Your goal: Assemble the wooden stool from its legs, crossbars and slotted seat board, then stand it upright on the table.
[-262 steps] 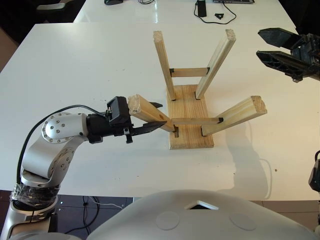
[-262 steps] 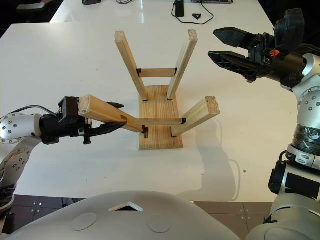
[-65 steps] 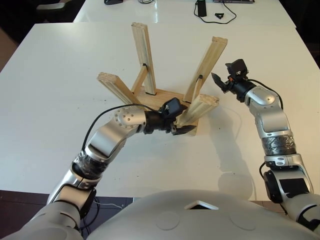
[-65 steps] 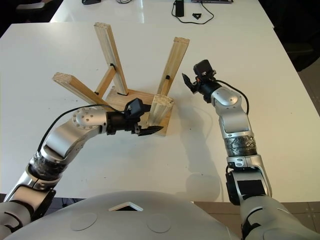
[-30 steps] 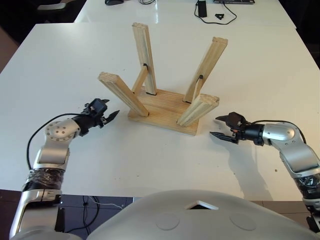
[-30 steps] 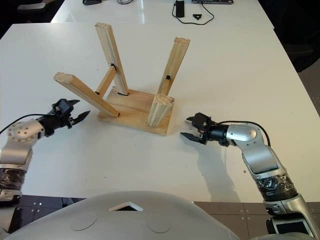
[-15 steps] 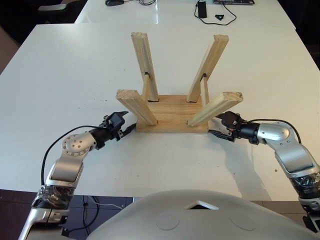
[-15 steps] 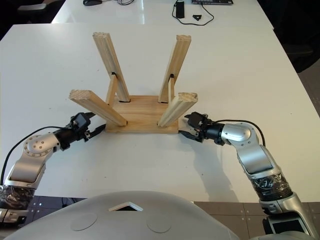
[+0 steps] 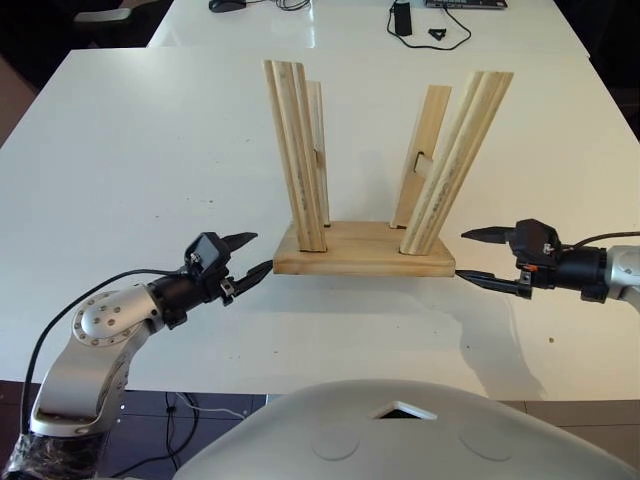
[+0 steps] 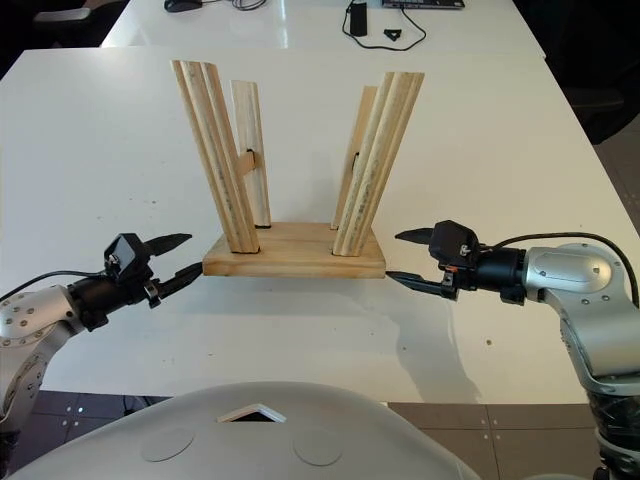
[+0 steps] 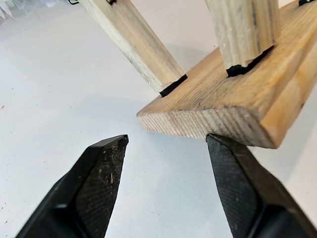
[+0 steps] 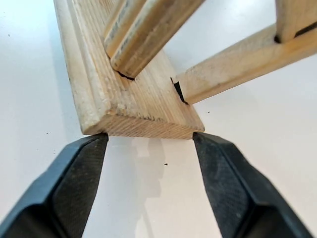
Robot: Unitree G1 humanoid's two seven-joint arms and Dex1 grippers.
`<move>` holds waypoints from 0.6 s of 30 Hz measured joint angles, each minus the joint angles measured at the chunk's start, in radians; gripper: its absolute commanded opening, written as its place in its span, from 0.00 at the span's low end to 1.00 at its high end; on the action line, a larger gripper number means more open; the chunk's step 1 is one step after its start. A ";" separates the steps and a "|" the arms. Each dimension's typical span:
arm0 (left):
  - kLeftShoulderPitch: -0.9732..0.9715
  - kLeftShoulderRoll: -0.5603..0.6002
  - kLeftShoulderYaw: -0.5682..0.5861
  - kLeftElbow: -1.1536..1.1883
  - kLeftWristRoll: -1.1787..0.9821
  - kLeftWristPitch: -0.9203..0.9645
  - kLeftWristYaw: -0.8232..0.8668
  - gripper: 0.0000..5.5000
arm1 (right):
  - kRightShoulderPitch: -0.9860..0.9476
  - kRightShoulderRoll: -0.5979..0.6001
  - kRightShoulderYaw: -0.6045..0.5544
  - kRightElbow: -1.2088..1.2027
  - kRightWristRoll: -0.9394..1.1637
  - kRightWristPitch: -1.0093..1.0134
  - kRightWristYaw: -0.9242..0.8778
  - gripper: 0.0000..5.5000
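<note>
The wooden stool is upside down above the middle of the white table, with its slotted seat board (image 9: 365,262) at the bottom. Its legs (image 9: 290,150) point up, and short crossbars (image 9: 422,160) join them. My left gripper (image 9: 255,253) is open at the board's left end, one finger farther from me and one nearer. The left wrist view has that end (image 11: 208,124) just ahead of the left gripper (image 11: 167,141). My right gripper (image 9: 465,256) is open at the right end, and the right gripper (image 12: 149,136) has its tips by the board's corners (image 12: 138,124). The board is up off the table.
The table's front edge (image 9: 300,385) lies close below both arms. A second table behind carries a black device with a cable (image 9: 402,15) and a dark mouse (image 9: 228,4). Bare white tabletop lies on all sides of the stool.
The stool has tipped so that its near legs, which leaned out to the sides, now stand steeply upright. Both grippers stay at the board's ends and have opened wider.
</note>
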State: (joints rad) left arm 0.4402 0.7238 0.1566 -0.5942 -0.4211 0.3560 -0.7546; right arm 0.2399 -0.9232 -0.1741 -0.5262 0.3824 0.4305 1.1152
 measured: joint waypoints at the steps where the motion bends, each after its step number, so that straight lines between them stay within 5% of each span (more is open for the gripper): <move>1: 0.001 0.011 0.008 -0.013 -0.017 0.017 0.000 0.53 | 0.000 -0.004 -0.012 -0.006 0.005 0.002 0.003 0.58; 18: -0.057 0.117 0.156 -0.080 -0.156 0.133 -0.100 0.53 | -0.003 -0.017 -0.129 -0.030 0.126 0.002 0.080 0.58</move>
State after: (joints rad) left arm 0.3834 0.8410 0.3126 -0.6738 -0.5774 0.4894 -0.8550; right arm 0.2365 -0.9400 -0.3035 -0.5564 0.5086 0.4329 1.1953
